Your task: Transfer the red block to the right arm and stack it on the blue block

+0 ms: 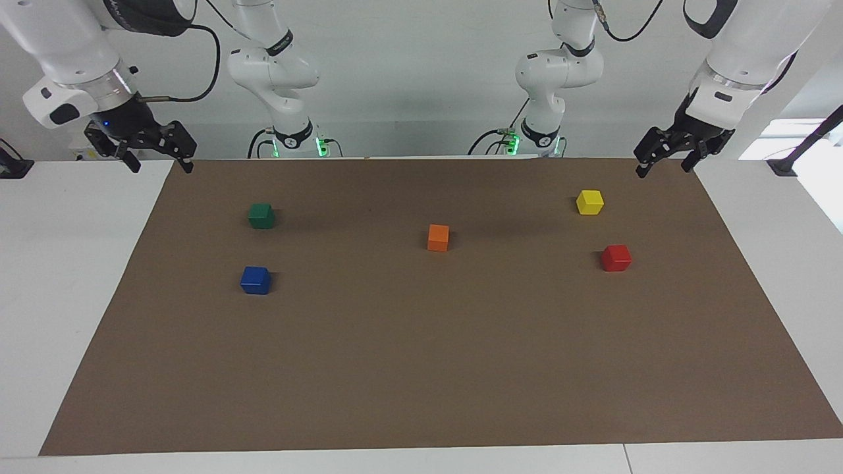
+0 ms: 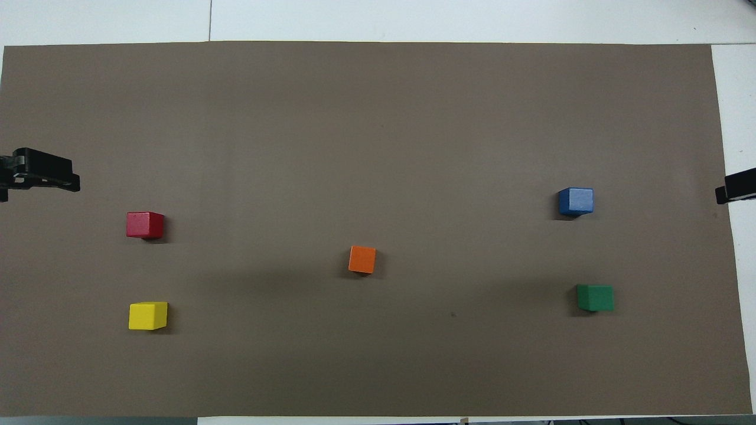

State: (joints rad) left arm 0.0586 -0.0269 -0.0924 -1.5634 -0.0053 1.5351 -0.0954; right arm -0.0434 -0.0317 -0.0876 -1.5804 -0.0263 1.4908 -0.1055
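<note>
Brown mat (image 1: 421,368) carries all cubes untouched; my left claw (image 1: 665,160) and right claw (image 1: 160,158) hang open at its corners. Next, left must reach red (image 1: 616,257), blue (image 1: 255,280) waiting.

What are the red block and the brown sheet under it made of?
The red block looks like painted wood or hard plastic: sharp edges, even colour, a slight shine on top. I can't tell which. The brown sheet looks like matte paper or thin card: flat, dull, no shine, with straight cut edges.
</note>
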